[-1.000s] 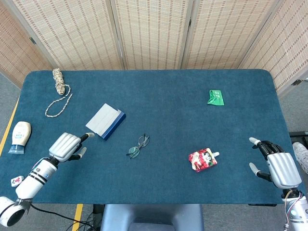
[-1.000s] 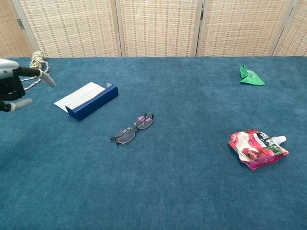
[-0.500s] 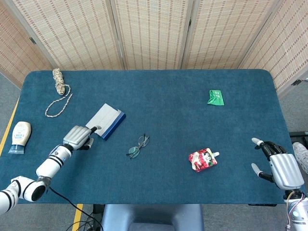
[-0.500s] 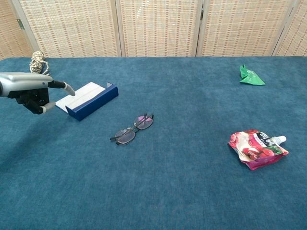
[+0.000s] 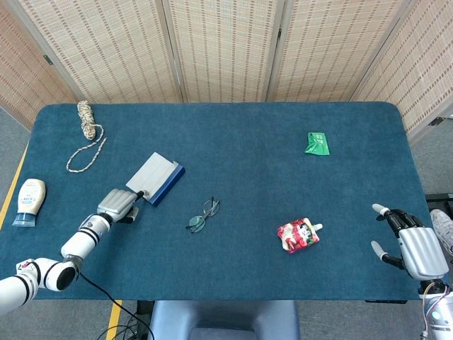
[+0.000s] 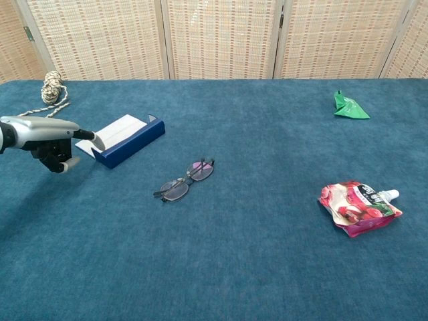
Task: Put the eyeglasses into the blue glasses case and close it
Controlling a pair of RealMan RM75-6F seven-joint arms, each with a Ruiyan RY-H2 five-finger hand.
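Note:
The eyeglasses (image 5: 204, 215) lie folded on the blue cloth near the table's middle, also seen in the chest view as eyeglasses (image 6: 184, 180). The blue glasses case (image 5: 156, 177) lies open left of them, its pale inside facing up; the chest view shows the case (image 6: 124, 139) too. My left hand (image 5: 119, 204) sits low at the case's near left corner, holding nothing. In the chest view the left hand (image 6: 50, 137) stretches one finger out to that corner. My right hand (image 5: 414, 248) hovers at the table's front right edge, fingers apart and empty.
A red drink pouch (image 5: 299, 234) lies right of the eyeglasses. A green packet (image 5: 318, 143) is at the back right. A coiled rope (image 5: 86, 134) lies at the back left, and a pale bottle (image 5: 28, 201) lies at the left edge.
My left hand has moved right and forward, from the table's left front to the case's near corner, and dropped lower. The right hand has drifted slightly towards the table's edge.

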